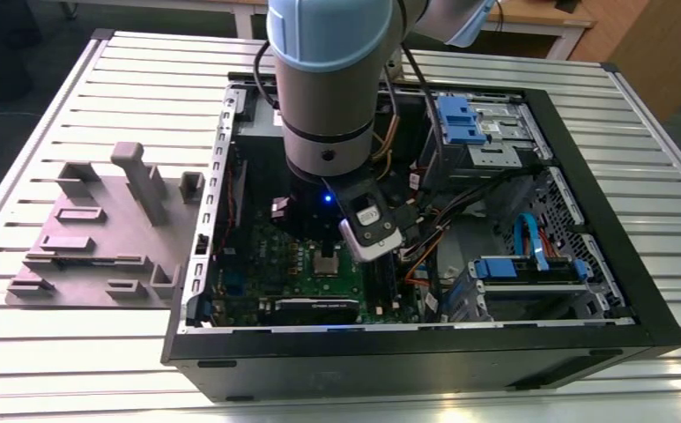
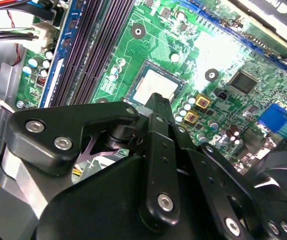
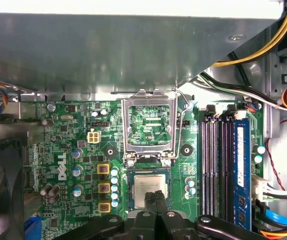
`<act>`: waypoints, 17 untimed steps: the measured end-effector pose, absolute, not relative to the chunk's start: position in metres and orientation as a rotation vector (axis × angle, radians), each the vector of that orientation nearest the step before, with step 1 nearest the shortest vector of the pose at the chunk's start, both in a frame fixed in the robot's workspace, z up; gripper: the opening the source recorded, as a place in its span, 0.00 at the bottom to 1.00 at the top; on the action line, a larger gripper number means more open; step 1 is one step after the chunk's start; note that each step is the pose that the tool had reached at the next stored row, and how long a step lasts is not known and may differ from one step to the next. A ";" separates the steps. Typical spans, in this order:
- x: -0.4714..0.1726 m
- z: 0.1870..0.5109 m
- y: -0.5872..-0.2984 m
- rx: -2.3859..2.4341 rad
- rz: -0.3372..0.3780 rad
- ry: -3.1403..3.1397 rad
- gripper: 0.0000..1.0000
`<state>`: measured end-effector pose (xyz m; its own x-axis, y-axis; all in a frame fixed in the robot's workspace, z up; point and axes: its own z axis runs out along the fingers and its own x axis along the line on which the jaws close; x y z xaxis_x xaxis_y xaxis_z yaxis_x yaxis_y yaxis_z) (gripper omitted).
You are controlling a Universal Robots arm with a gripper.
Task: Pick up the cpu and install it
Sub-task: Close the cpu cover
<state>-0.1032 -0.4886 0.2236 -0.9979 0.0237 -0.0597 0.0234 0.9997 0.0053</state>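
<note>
**Cpu seated in socket, fingers closed over it**

The cpu (image 3: 150,184) is seen lying flat inside the square socket (image 3: 129,186) on the green motherboard (image 3: 73,150), silvery top up. The hinged metal cover (image 3: 126,127) of the socket is swung open and stands just beside it. The gripper (image 3: 155,199) is held over one edge of the cpu with its fingers pressed together; whether they touch the chip cannot be told. Memory slots, one filled with a blue stick (image 3: 241,170), run alongside. The board is housed in an open black computer case (image 1: 434,357), along with drive bays and cables. A grey holder (image 1: 93,238) with blocks is set beside the case on the slatted table (image 1: 105,361).
</note>
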 end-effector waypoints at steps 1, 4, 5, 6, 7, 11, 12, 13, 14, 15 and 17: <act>-0.103 0.224 -0.489 0.036 0.007 3.082 0.10; -0.103 0.224 -0.489 0.036 0.007 3.082 0.10; -0.103 0.224 -0.489 0.036 0.007 3.082 0.10; -0.103 0.224 -0.489 0.036 0.007 3.081 0.10; -0.103 0.224 -0.489 0.036 0.007 3.082 0.10; -0.102 0.224 -0.488 0.036 0.007 3.082 0.10; -0.101 0.224 -0.488 0.036 0.007 3.082 0.10; -0.099 0.224 -0.488 0.036 0.007 3.082 0.10; -0.098 0.224 -0.488 0.036 0.007 3.082 0.10; -0.096 0.224 -0.488 0.036 0.007 3.082 0.10; -0.091 0.224 -0.487 0.036 0.007 3.082 0.10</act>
<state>-0.0912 -0.4874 0.2240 -0.9979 0.0236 -0.0597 0.0234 0.9997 0.0053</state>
